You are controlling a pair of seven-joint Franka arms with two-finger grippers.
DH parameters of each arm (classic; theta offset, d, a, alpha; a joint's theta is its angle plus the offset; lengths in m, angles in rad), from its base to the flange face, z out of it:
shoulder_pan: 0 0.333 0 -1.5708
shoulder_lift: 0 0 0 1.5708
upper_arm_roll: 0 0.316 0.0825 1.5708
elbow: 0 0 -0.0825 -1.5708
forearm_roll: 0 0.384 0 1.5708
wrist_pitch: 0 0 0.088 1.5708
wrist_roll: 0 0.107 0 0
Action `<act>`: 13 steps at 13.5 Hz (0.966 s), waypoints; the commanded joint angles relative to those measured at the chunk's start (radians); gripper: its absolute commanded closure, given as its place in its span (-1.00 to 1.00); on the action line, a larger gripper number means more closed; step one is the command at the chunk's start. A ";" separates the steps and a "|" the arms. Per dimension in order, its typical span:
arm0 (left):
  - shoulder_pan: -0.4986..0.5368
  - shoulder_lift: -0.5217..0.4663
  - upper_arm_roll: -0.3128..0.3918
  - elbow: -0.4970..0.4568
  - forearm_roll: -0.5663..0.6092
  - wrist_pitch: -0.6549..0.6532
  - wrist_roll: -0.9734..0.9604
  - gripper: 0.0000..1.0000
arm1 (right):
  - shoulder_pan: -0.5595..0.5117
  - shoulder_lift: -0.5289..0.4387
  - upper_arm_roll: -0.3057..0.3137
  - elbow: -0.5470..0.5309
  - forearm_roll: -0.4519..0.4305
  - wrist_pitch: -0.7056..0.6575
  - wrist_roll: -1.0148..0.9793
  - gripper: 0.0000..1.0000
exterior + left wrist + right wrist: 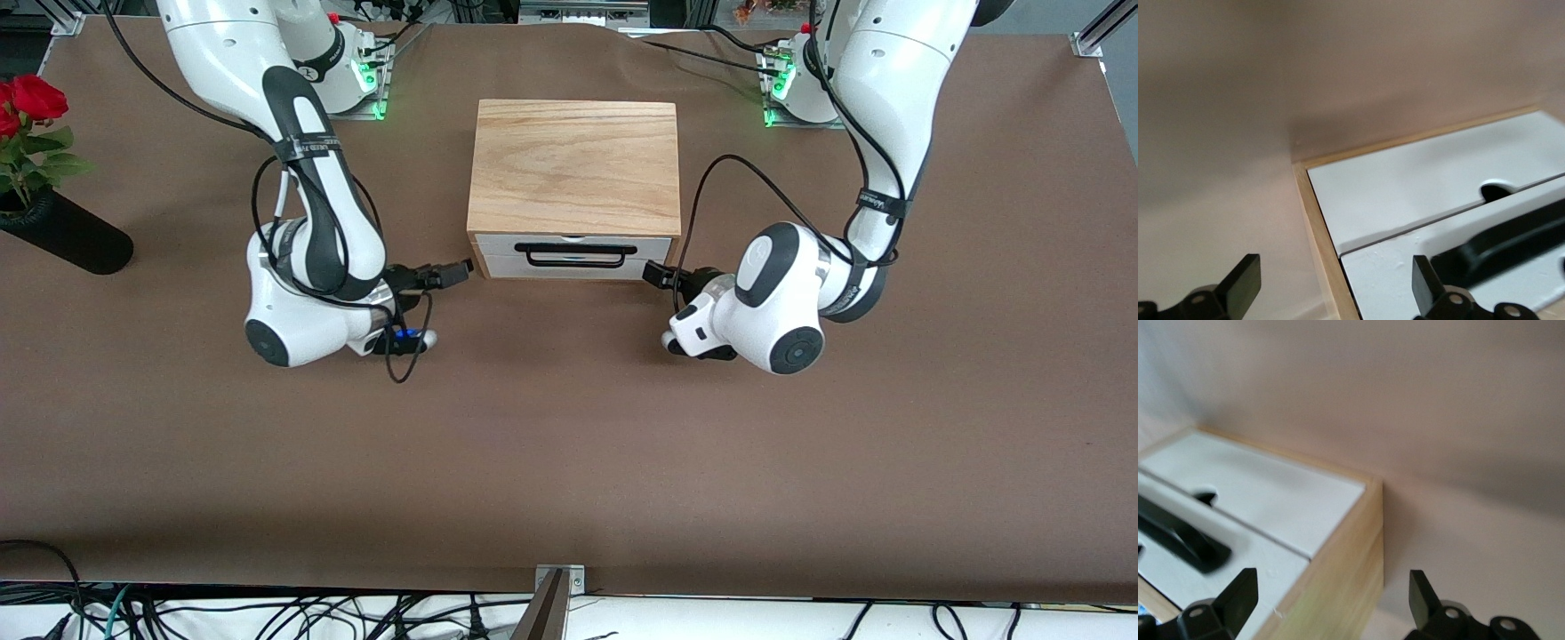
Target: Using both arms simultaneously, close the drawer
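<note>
The drawer (573, 264) has a white front panel and a black wire handle (573, 256). It sits pushed into the wooden box casing (573, 164), with its front about level with the casing's face. My left gripper (658, 272) is open at the casing's front corner toward the left arm's end. In the left wrist view (1333, 287) its fingers straddle the casing's wooden edge, with the drawer front (1391, 270) beside it. My right gripper (460, 270) is open at the front corner toward the right arm's end. In the right wrist view (1331, 593) it straddles that wooden edge beside the drawer front (1265, 577).
A black vase (67, 233) with red roses (36, 98) lies at the right arm's end of the brown table (569, 444). Cables loop from both wrists. A metal bracket (558, 580) sits at the table edge nearest the front camera.
</note>
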 commanded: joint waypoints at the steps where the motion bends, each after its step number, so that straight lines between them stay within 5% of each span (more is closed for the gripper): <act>1: 0.058 -0.017 0.006 0.073 0.016 -0.014 0.021 -1.00 | -0.055 -0.022 0.002 0.083 -0.034 0.016 -0.025 -1.00; 6: 0.083 -0.155 0.014 0.101 0.298 -0.014 0.024 -1.00 | -0.070 -0.075 -0.114 0.204 -0.225 -0.033 -0.041 -1.00; 10: 0.103 -0.337 0.012 0.089 0.516 -0.014 0.033 -1.00 | -0.069 -0.244 -0.114 0.205 -0.478 -0.045 -0.039 -1.00; 13: 0.138 -0.479 0.014 -0.010 0.528 -0.008 0.033 -1.00 | -0.069 -0.331 -0.116 0.203 -0.583 -0.079 -0.038 -1.00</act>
